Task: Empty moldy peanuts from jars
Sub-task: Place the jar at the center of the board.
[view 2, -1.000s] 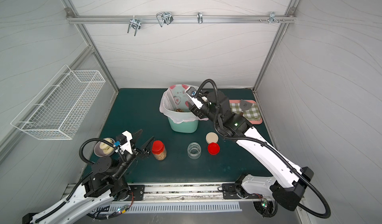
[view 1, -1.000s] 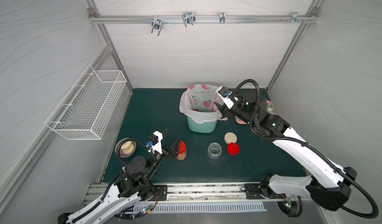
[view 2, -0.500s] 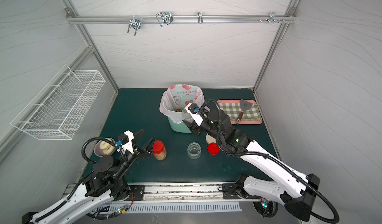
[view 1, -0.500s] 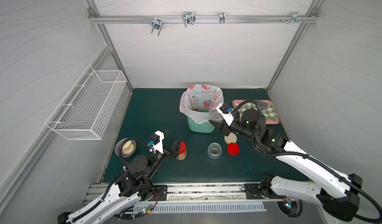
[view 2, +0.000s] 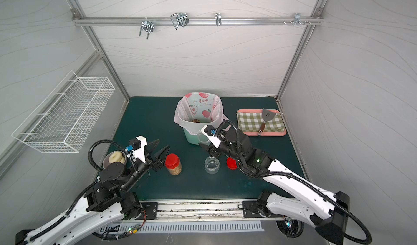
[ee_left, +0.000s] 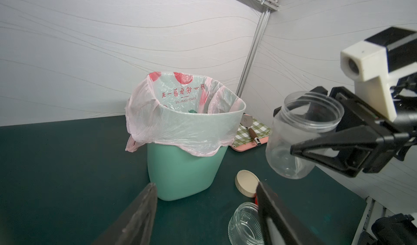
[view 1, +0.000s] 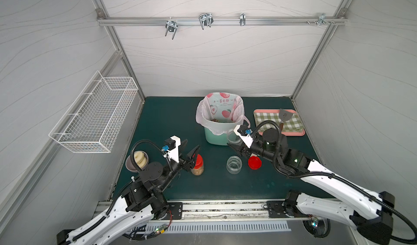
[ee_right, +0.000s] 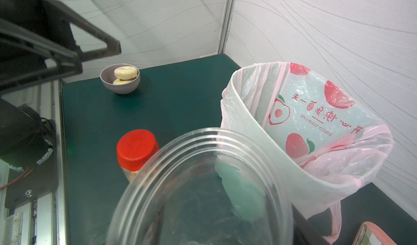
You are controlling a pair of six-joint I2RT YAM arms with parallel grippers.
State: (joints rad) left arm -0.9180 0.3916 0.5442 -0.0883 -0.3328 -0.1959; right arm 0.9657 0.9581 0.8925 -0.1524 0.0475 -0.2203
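Clasping an empty jar (ee_left: pixel 288 164) in the right pincer (ee_left: pixel 284 131); holding the left pincer (view 2: pixel 163 143) spread, unladen, just beside the red-lidded peanut jar (view 2: pixel 173 164).

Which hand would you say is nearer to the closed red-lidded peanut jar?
Left. The left hand is open right beside the red-lidded jar; the right hand is farther away by the bin, gripping an empty jar.
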